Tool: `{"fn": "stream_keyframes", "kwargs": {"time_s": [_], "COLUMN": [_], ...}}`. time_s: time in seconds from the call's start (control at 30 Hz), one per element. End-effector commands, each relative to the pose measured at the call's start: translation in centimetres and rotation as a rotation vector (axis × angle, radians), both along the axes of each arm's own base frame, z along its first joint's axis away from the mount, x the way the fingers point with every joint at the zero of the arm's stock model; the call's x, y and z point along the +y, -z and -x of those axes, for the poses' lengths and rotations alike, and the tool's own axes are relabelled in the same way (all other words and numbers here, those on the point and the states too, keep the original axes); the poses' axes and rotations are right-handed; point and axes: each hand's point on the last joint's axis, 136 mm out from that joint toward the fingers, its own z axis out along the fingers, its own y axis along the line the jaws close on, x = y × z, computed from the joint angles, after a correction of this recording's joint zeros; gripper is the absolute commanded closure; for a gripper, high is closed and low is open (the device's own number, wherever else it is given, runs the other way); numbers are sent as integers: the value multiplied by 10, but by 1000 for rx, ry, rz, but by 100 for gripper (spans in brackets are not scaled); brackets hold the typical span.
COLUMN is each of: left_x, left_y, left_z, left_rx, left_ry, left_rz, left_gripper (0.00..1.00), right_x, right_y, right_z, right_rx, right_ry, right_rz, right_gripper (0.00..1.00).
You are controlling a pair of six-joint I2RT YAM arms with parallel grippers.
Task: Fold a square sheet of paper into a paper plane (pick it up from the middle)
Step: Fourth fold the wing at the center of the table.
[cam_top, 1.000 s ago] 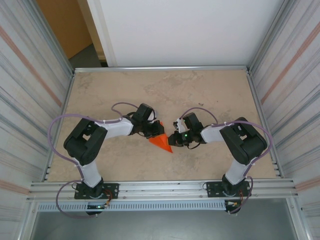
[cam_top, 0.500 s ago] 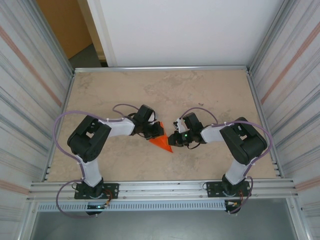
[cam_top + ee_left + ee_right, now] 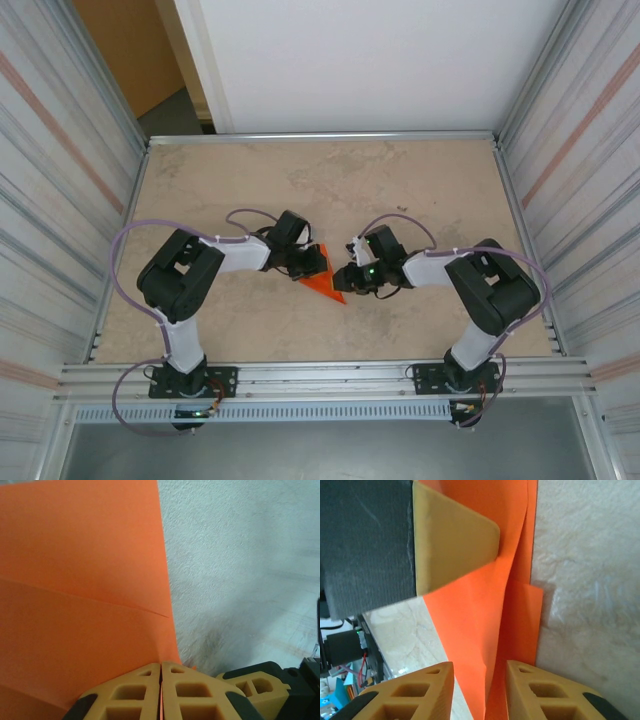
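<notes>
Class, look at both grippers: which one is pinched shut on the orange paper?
The left gripper: its jaws meet on the paper plane; the right gripper's stand apart.

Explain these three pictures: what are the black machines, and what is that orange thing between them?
They are two robot arms bolted at the near edge of a table. One picture looks down from above; the other two come from a camera on each wrist, so the yellow fingers at the bottom are that arm's own. The orange thing is a folded orange paper with a pointed tip. The left gripper is shut on its edge. The right gripper stands open, with paper between its fingers but not pinched.
</notes>
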Motion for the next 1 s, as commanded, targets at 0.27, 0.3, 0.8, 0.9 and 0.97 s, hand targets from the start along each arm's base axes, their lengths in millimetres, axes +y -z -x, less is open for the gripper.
{"fn": "stream_keyframes", "kwargs": {"time_s": [0.27, 0.3, 0.8, 0.9, 0.97], "left_x": [-2, -2, -9, -12, -13], "left_y": [-4, -3, -13, -14, -14], "left_z": [-4, -4, -5, -6, -6], "left_rx": [-16, -14, -39, -42, -42], "left_ry": [21, 23, 41, 47, 49], "left_rz": [16, 18, 69, 83, 86], "left_gripper": [91, 91, 87, 86, 86], "right_x": [-17, -17, -27, -27, -27], "right_y": [7, 8, 35, 39, 41], "right_z": [19, 19, 28, 31, 32], "right_rx": [25, 30, 80, 87, 90], "right_ry": [-33, -37, -27, -34, -34], "right_rz": [107, 110, 199, 209, 213], "right_gripper": [67, 67, 79, 79, 80]}}
